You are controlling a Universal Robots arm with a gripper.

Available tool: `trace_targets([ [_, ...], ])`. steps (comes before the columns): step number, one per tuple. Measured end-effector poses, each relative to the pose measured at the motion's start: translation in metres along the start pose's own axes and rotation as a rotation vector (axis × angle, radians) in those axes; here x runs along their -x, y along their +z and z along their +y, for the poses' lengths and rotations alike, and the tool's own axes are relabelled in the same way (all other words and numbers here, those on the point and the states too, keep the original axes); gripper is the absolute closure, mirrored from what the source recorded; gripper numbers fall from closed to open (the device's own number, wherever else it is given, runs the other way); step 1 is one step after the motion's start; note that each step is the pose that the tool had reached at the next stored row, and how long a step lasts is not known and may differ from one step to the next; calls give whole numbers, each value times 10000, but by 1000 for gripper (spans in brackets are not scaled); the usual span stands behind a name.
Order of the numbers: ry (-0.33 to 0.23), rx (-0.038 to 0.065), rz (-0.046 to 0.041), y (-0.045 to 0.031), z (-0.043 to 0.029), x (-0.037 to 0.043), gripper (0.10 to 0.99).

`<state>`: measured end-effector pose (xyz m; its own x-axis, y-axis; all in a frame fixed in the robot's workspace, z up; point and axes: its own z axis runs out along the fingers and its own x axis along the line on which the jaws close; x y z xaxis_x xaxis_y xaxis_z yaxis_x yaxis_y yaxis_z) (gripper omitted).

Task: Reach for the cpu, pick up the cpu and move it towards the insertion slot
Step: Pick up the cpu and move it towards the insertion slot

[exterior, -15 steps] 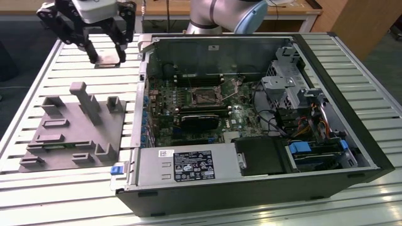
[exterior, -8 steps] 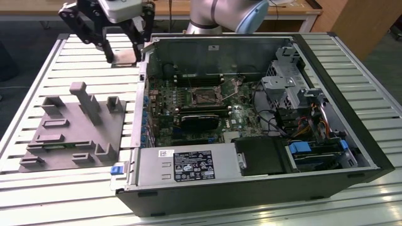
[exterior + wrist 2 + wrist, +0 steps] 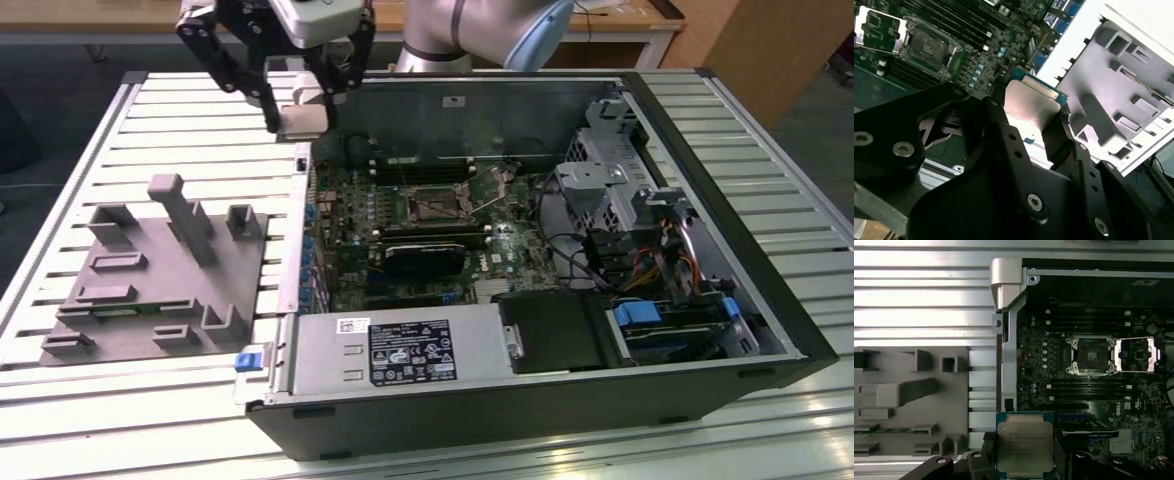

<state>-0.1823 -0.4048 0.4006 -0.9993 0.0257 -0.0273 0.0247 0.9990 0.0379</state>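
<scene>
My gripper (image 3: pixel 302 112) hangs high over the back corner of the open computer case, at the exterior view's left, shut on the cpu (image 3: pixel 304 122). In the first wrist view the cpu (image 3: pixel 1025 446) shows its pale silver top and green rim, clamped between two black fingers (image 3: pixel 1060 452). It hovers over the case's side wall and the edge of the green board. The insertion slot (image 3: pixel 1091 356) lies apart from it on the board, a dark square socket whose metal frame (image 3: pixel 1136 354) is flipped open. In the second wrist view the cpu (image 3: pixel 1029 102) sits in the gripper (image 3: pixel 1029 122), with the insertion slot (image 3: pixel 929 47) beyond.
A grey fixture plate (image 3: pixel 160 270) with raised blocks lies on the slatted table (image 3: pixel 160 120) beside the case. Inside the case are a black rectangular block (image 3: pixel 424 258), long memory slots (image 3: pixel 1089 390), a power supply (image 3: pixel 394 355) and drive cages with cables (image 3: pixel 627 200).
</scene>
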Motion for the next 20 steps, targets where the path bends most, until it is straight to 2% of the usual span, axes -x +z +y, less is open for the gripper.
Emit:
trace_targets([
  [16, 1, -1, 12, 19, 17, 695, 545],
  [20, 1, 0, 14, 32, 30, 830, 545],
])
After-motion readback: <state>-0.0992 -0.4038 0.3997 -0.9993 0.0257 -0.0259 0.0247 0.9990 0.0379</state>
